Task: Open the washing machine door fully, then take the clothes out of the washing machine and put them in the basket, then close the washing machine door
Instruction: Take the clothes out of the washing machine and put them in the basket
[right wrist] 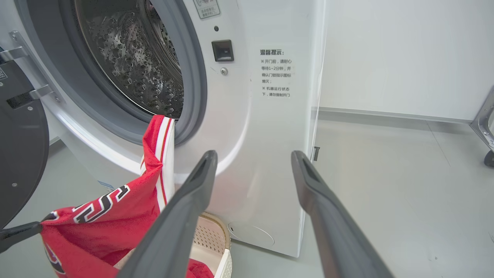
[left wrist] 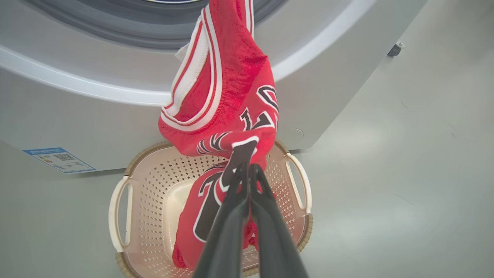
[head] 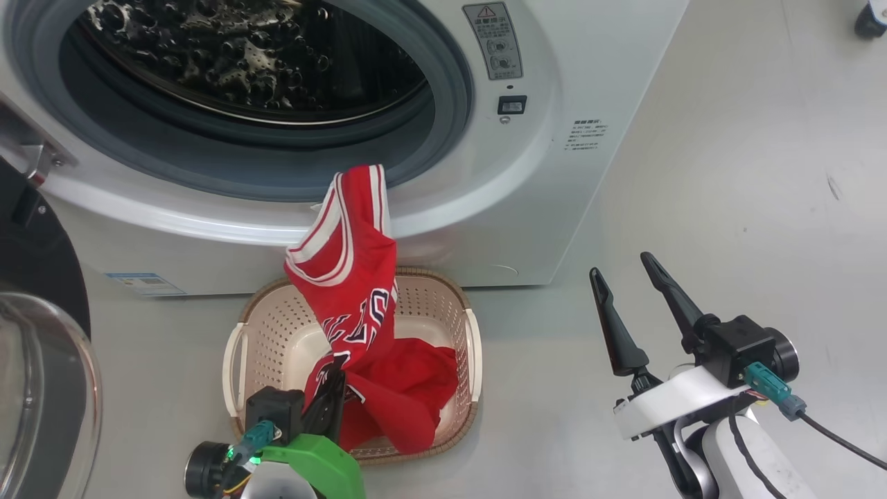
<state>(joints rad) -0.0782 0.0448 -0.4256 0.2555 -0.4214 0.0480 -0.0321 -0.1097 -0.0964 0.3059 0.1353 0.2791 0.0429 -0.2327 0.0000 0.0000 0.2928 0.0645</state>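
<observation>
The white washing machine [head: 554,138] stands with its round black door [head: 34,263] swung open to the left. A red jersey [head: 346,263] hangs from the drum's grey seal down over the cream basket [head: 429,298] on the floor in front. My left gripper [head: 332,388] is shut on the jersey's lower part above the basket, as the left wrist view shows at the gripper [left wrist: 247,168]. More red clothes [head: 416,388] lie in the basket. My right gripper [head: 620,264] stands open to the right of the basket with nothing between its fingers, facing the machine's corner [right wrist: 270,154].
Grey floor [head: 727,208] stretches to the right of the machine. A dark caster wheel [head: 872,19] sits at the far right, under a metal frame [right wrist: 487,131]. A white wall [right wrist: 386,50] runs behind. The door's clear glass bowl [head: 41,388] bulges at the left edge.
</observation>
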